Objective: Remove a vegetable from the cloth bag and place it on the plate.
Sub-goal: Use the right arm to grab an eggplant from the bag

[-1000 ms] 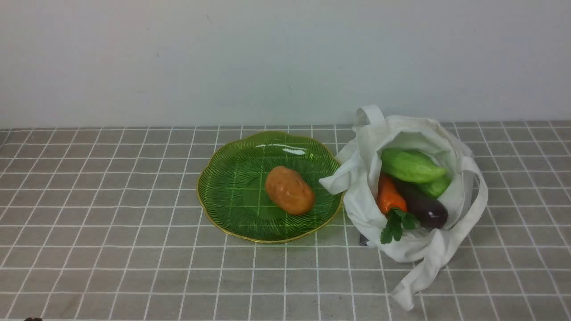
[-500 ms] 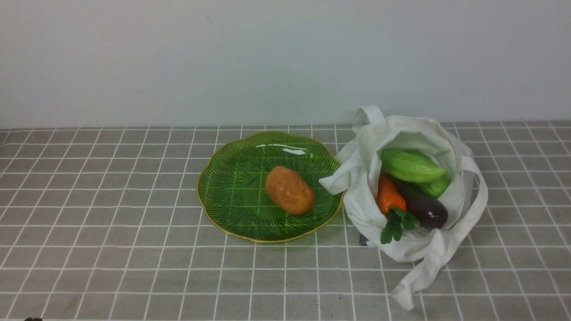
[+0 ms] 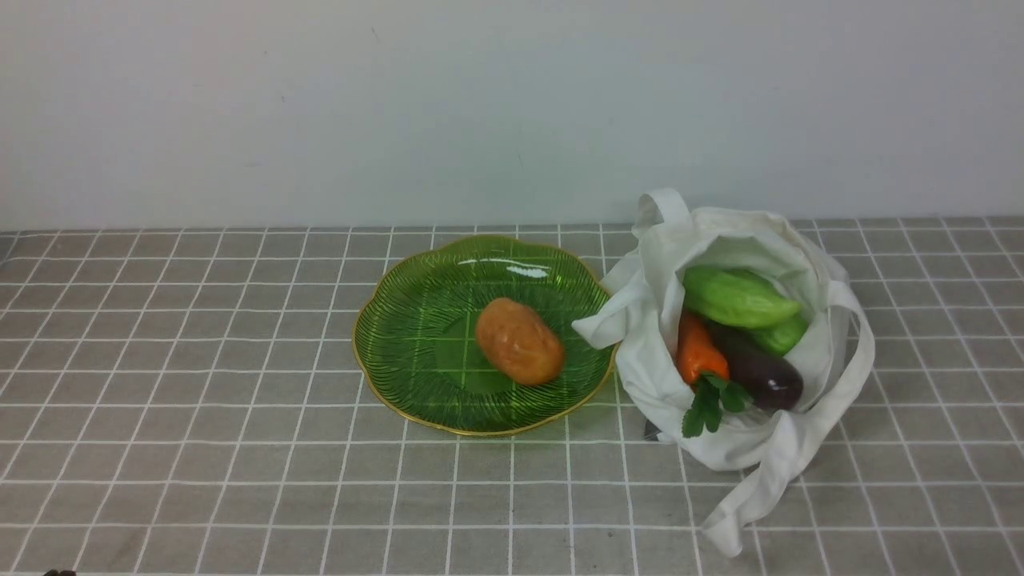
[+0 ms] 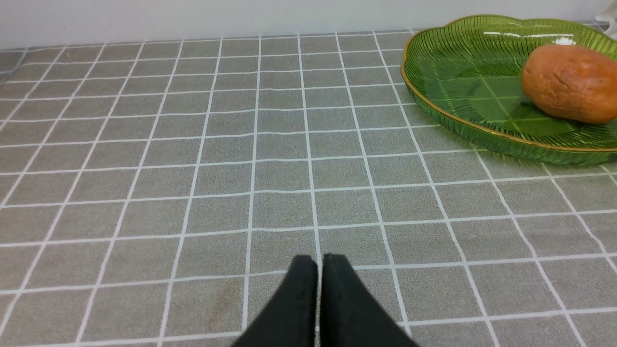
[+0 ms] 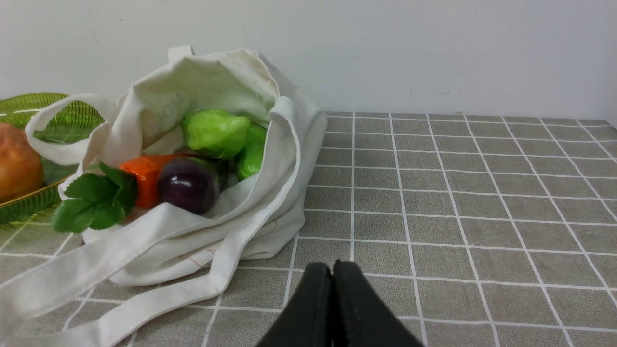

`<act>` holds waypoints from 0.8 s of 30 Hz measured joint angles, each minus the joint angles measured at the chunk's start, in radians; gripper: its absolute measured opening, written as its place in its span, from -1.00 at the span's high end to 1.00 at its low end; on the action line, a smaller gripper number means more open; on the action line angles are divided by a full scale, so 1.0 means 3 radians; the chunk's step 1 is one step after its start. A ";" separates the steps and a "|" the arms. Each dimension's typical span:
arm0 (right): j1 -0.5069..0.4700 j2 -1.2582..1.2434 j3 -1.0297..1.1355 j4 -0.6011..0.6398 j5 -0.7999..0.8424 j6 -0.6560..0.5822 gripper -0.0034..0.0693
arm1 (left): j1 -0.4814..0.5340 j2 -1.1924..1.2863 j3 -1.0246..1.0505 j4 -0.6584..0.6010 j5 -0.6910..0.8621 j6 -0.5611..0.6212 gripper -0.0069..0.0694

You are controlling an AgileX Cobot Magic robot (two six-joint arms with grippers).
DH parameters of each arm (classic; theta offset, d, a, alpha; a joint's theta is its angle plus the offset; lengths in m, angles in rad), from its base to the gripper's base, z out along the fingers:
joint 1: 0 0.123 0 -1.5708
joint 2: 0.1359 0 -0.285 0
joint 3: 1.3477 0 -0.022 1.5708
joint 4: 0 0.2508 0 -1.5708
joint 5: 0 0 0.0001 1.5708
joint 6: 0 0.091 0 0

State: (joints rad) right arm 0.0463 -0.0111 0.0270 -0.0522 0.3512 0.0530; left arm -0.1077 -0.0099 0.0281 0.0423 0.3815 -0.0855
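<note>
The white cloth bag [image 3: 792, 248] lies open on the right of the table, its mouth toward me. The dark purple eggplant [image 3: 764, 374] lies inside at the mouth, also in the right wrist view [image 5: 189, 184]. The green glass plate [image 3: 416, 336] with a gold rim sits left of the bag, also in the left wrist view [image 4: 453, 72]. My left gripper [image 4: 319, 260] is shut and empty, low over the cloth, well short of the plate. My right gripper [image 5: 331, 268] is shut and empty, near the bag [image 5: 270, 193] on its right side. Neither gripper shows in the front view.
An orange-brown potato [image 3: 518, 341] lies on the plate. An orange carrot with green leaves [image 3: 698, 352] and pale green gourds [image 3: 736, 298] lie in the bag beside the eggplant. A long strap [image 3: 752, 496] trails toward the front. A grey checked cloth [image 3: 200, 416] covers the table; a white wall stands behind.
</note>
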 joint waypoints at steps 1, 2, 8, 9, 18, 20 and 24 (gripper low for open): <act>0.0000 0.0000 0.0000 0.0000 0.0000 0.0000 0.95 | 0.0000 0.0000 0.0000 0.0000 0.0000 0.0000 0.83; 0.0000 0.0000 0.0000 0.0000 0.0000 0.0000 0.95 | 0.0000 0.0000 0.0000 0.0000 0.0000 0.0000 0.83; 0.0000 0.0000 0.0000 0.0000 0.0000 0.0000 0.95 | 0.0000 0.0000 0.0000 0.0000 0.0000 0.0000 0.83; 0.0000 0.0000 0.0000 0.0000 0.0000 0.0000 0.95 | 0.0000 0.0000 0.0000 0.0000 0.0000 0.0000 0.83; 0.0000 0.0000 0.0000 0.0000 0.0000 0.0000 0.95 | 0.0000 0.0000 0.0000 0.0000 0.0000 0.0000 0.83; 0.0000 0.0000 0.0000 0.0000 0.0000 0.0000 0.95 | 0.0000 0.0000 0.0000 0.0000 0.0000 0.0000 0.83; 0.0000 0.0000 0.0000 0.0032 0.0000 0.0035 0.95 | 0.0000 0.0000 0.0000 0.0000 0.0000 0.0000 0.83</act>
State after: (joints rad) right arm 0.0463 -0.0111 0.0270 -0.0425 0.3512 0.0636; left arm -0.1077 -0.0099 0.0281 0.0423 0.3815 -0.0855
